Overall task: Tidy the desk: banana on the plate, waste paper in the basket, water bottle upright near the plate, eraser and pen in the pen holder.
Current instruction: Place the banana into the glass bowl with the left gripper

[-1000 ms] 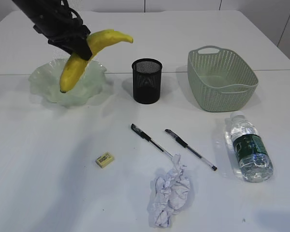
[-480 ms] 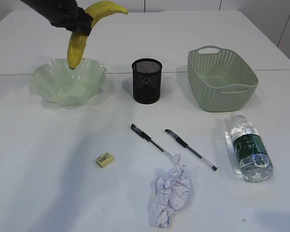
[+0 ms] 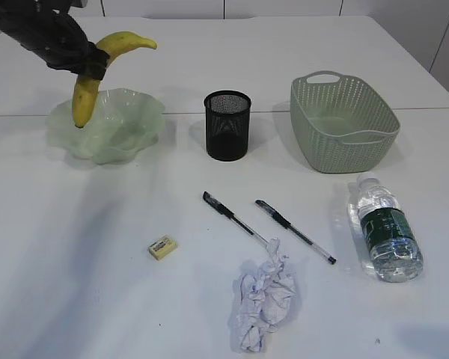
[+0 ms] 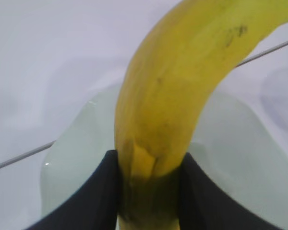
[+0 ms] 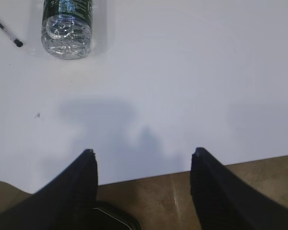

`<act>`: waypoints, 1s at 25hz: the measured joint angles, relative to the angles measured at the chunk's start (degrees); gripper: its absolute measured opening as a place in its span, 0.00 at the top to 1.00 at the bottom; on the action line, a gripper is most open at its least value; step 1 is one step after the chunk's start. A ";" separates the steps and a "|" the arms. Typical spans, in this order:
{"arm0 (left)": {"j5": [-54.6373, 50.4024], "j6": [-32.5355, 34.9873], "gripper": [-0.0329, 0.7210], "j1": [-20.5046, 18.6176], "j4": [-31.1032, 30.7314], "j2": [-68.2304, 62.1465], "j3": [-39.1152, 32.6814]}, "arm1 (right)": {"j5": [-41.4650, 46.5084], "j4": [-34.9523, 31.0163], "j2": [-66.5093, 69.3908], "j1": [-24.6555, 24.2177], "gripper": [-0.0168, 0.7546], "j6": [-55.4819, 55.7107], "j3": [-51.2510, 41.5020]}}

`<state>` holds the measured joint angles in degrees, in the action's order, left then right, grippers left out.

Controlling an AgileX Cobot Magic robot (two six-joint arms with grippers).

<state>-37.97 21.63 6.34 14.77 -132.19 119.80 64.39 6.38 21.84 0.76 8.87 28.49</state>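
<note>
My left gripper (image 3: 96,64) is shut on the yellow banana (image 3: 82,101), which hangs tip down over the left part of the pale green glass plate (image 3: 142,123). In the left wrist view the banana (image 4: 182,86) fills the jaws of that gripper (image 4: 151,165), with the plate (image 4: 235,148) below. The water bottle (image 3: 385,232) lies on its side at the right. Two pens (image 3: 232,215) (image 3: 294,232), a yellow eraser (image 3: 162,247) and crumpled waste paper (image 3: 263,303) lie on the table. Pen holder (image 3: 227,125) and basket (image 3: 343,123) stand at the back. My right gripper (image 5: 143,154) is open and holds nothing.
In the right wrist view the bottle's base (image 5: 67,21) and a pen tip (image 5: 12,38) lie far ahead, and the table's near edge (image 5: 259,160) runs under the fingers. A seam (image 3: 284,112) crosses the white table behind the holder.
The left arm lifted the banana, then carried it left and back down; its tip now hangs over the plate's left side. Nothing else moved.
</note>
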 joint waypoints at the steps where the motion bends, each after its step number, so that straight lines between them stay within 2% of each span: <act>1: 0.00 0.00 0.69 -0.60 0.00 0.00 0.00 | 0.00 0.00 0.00 0.00 0.37 0.00 0.00; 5: -0.44 0.00 0.69 -2.15 0.79 0.00 0.00 | 0.00 0.00 0.00 0.00 0.37 0.12 0.00; 25: -4.05 0.00 0.69 -2.38 2.80 -4.88 0.00 | 0.00 0.21 0.00 0.00 0.37 0.34 0.00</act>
<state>-42.02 21.63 3.96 17.58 -137.06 119.80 64.39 6.60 21.84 0.76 9.21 28.49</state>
